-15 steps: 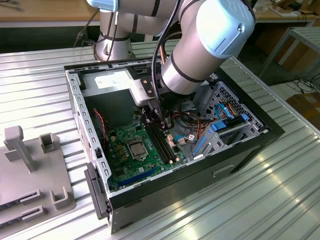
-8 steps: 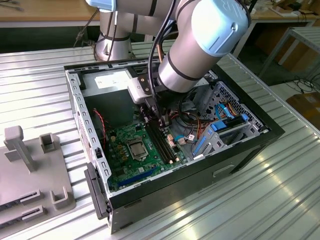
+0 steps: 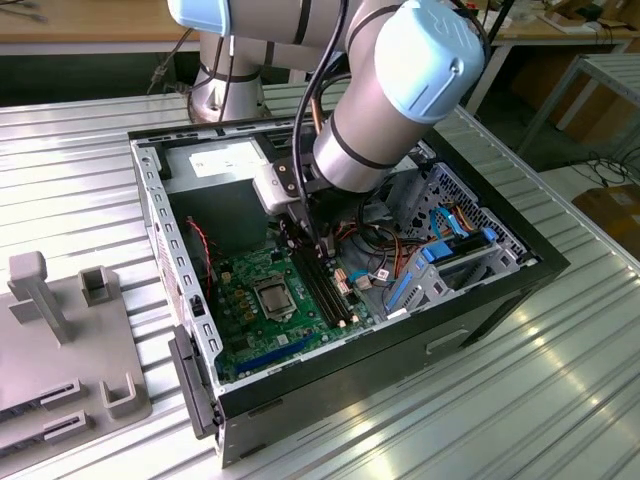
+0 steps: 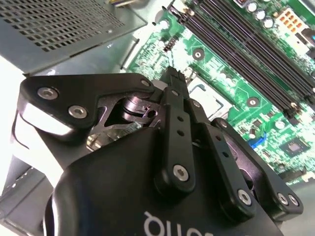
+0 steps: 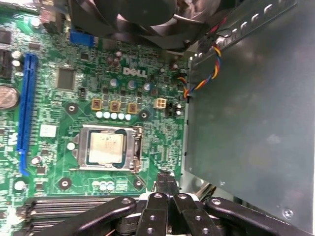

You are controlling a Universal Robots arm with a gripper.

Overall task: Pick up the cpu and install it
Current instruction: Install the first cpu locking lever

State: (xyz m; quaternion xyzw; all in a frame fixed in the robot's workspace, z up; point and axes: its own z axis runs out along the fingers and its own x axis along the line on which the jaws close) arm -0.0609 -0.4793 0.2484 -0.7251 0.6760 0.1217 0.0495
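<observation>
In the exterior view, you had the arm reaching down into the open computer case (image 3: 330, 330), which lay on the ribbed metal worktop (image 3: 560, 380) near its middle. The gripper (image 3: 322, 250) hung low over the motherboard (image 3: 255, 300), just beside the memory slots (image 3: 325, 295). The cpu (image 3: 272, 296) sat flat inside the socket (image 3: 274, 297), near the middle of the board, apart from the gripper. The arm's bulk hid the far part of the case from you.

In the second wrist view, the fingers (image 4: 172, 78) were drawn together with nothing held between them, tips above the board. The gripper body covered most of the socket, so you could not judge the chip's seating from there.

In the first wrist view, the cpu (image 5: 105, 149) lay in the socket (image 5: 107, 148) with its metal frame around it, and the gripper (image 5: 166, 181) hovered off to one side, not touching it. Whether the chip sat fully level was hard to tell. My judgement of the risk: with the tips so near the slots and the small board parts, any sideways drift could scrape them, and pressing on a chip lying slightly askew could bend socket contacts
</observation>
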